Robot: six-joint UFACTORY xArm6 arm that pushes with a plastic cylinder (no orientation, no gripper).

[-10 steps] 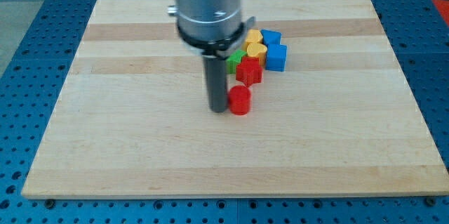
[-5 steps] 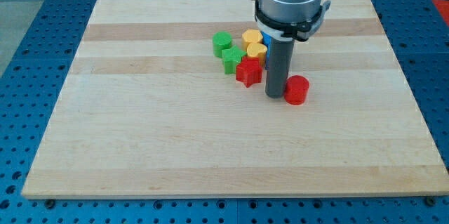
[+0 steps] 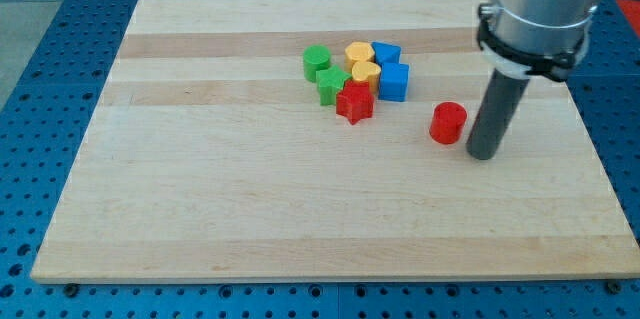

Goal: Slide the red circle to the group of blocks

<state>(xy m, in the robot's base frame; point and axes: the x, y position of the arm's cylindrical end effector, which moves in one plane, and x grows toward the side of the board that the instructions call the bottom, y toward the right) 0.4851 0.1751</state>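
Note:
The red circle (image 3: 448, 123) lies alone on the wooden board (image 3: 200, 189), to the right of the group and apart from it. The group holds a red star (image 3: 354, 103), two green blocks (image 3: 317, 61) (image 3: 331, 86), two yellow blocks (image 3: 359, 54) (image 3: 365, 72) and two blue blocks (image 3: 386, 55) (image 3: 394, 82). My tip (image 3: 482, 153) rests on the board just right of the red circle, with a narrow gap between them.
The board sits on a blue perforated table (image 3: 40, 79). The arm's grey body (image 3: 545, 4) hangs over the board's upper right part.
My rod has swept from the left of the red circle, past the front of the group, to the circle's right. The red circle has been pushed rightward, away from the red star.

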